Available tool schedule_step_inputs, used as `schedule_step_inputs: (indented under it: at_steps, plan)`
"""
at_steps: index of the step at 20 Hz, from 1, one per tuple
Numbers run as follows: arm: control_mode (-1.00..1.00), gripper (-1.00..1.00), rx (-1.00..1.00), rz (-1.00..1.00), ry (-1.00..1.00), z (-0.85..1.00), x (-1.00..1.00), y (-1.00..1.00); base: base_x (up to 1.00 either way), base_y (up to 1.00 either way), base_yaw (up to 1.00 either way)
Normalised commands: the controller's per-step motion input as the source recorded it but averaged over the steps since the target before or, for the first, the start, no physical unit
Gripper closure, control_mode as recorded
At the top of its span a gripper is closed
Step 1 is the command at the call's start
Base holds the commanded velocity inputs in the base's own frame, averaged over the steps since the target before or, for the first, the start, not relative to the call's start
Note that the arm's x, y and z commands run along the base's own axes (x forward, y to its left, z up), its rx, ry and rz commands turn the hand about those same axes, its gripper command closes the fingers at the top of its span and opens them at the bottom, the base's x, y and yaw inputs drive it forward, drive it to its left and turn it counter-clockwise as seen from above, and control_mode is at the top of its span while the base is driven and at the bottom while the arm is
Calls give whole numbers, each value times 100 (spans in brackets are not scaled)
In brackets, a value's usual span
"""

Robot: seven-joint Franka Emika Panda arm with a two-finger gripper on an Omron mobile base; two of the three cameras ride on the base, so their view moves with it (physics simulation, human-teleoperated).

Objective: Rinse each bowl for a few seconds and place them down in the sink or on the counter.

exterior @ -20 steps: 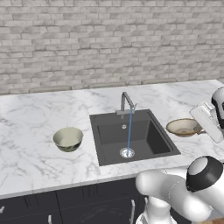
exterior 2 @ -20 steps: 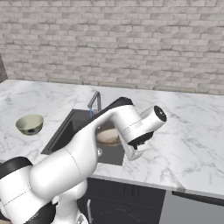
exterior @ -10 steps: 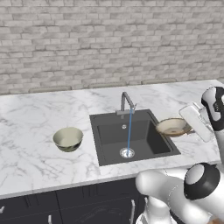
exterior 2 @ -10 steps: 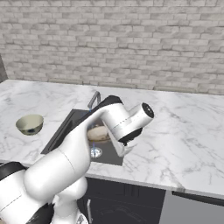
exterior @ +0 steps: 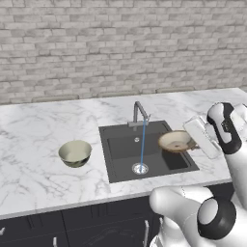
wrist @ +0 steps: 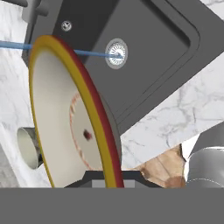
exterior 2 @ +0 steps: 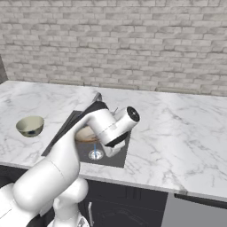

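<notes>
Two bowls are before me. I have the shallow tan-beige round bowl (exterior: 175, 141) with its mottled inside pinched by the rim in my two-finger gripper (exterior: 193, 143), jaws narrow, raised over the 3 o'clock side of the dark grey rectangular sink (exterior: 120, 159). At 9 o'clock of it, a thin blue stream (exterior: 142, 144) falls from the slim silver faucet (exterior: 140, 113) onto the round drain (exterior: 140, 168). Farther toward 9 o'clock, the deep greenish-cream bowl (exterior: 75, 153) sits upright on the white marble counter (exterior: 43, 125).
</notes>
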Motion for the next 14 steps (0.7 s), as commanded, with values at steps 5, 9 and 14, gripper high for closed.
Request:
schedule_step_inputs:
  at_steps: [5, 9, 14]
  plan:
    - [-100, 100, 3, 0, -2, -12, 27, 28, 0, 0, 0]
    - [-100, 100, 2, 0, 0, -15, 34, 25, 0, 0, 0]
    - [-100, 100, 2, 0, 0, -18, 38, 11, 0, 0, 0]
